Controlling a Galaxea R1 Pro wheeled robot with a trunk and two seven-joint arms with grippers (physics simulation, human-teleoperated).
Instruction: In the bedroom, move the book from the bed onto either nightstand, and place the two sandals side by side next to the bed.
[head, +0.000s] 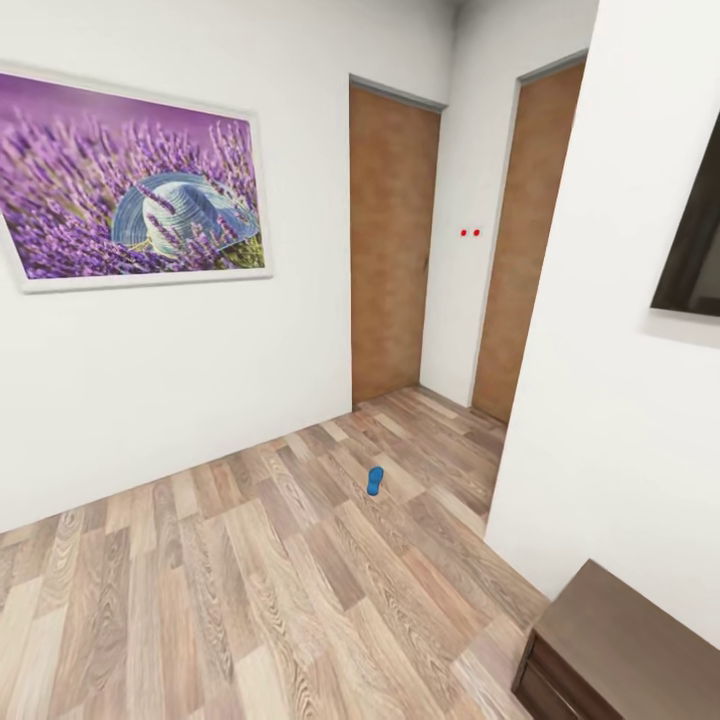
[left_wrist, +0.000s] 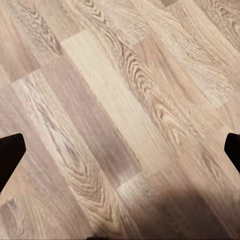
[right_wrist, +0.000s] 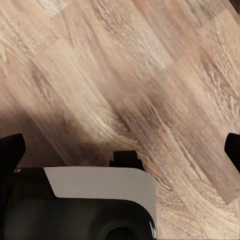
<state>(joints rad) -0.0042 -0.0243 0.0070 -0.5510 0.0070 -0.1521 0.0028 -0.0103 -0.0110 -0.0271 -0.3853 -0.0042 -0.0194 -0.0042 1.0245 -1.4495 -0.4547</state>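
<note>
Search phase. One sandal (head: 375, 481) lies on the floor (head: 250, 580) near the doors (head: 393, 245), far ahead of both grippers. Left gripper (left_wrist: 120, 150) and right gripper (right_wrist: 120, 150): jaws spread, empty, above bare planks. Next, probably: drive closer, then reach down.

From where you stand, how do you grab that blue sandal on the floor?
The sandal lies flat on the wood floor, long axis pointing roughly away from the camera. Probably best to come from straight above and pinch across its narrow width near the middle. Strap detail is too small to tell.
</note>
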